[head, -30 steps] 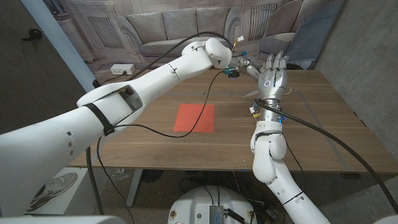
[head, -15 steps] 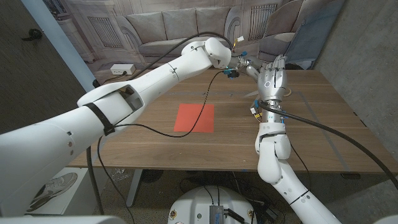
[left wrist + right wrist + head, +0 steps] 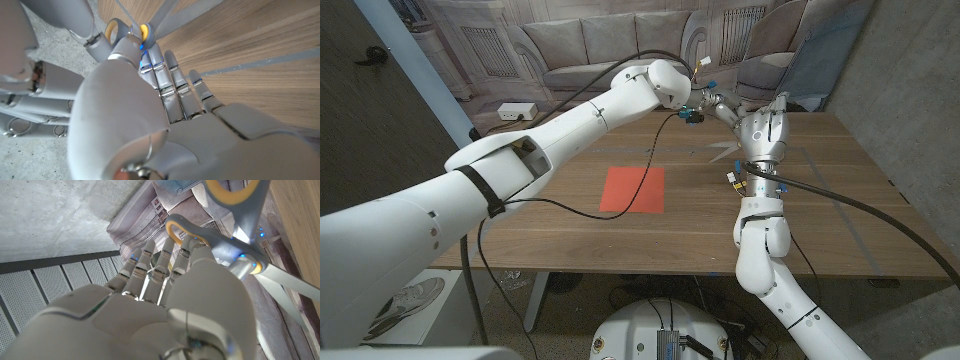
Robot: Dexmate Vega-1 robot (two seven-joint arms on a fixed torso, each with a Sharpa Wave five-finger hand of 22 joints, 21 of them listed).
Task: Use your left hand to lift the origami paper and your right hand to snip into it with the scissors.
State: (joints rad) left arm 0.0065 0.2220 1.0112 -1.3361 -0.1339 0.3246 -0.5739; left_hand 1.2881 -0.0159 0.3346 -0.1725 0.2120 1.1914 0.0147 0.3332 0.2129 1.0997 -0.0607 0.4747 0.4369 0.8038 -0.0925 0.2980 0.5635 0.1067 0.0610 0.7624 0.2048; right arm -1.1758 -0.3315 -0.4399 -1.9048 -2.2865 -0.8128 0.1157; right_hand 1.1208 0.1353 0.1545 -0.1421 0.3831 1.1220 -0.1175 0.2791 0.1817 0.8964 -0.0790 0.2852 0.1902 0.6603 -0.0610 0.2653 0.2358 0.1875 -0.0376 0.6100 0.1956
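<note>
scissors (image 3: 235, 235) with grey blades and yellow-lined handle loops sit at the fingertips of the right hand (image 3: 763, 130), seen close in the right wrist view: one loop lies against the thumb and fingers, the other loop stands free above, and the blades run off toward the wooden table (image 3: 840, 200). in the head view the right hand is raised over the far right part of the table, back toward the camera, fingers pointing up and away; the scissors' blades (image 3: 725, 148) show faintly just beside it on its inner side. whether the fingers pass through the loop or only press on it i cannot tell, but the hand holds the scissors. the left hand (image 3: 705, 105) reaches in from the long left arm to the same spot, close to the right hand's fingertips. in the left wrist view the left hand (image 3: 175, 95) has its fingers straight and laid side by side, reaching toward the yellow loops (image 3: 127, 32), and the right hand's fingers show beside it; i cannot tell whether the left hand touches the scissors. origami paper (image 3: 632, 188), a red square, lies flat near the middle of the table, well apart from both hands. a white power strip (image 3: 516, 112) lies on the table's far left corner.
</note>
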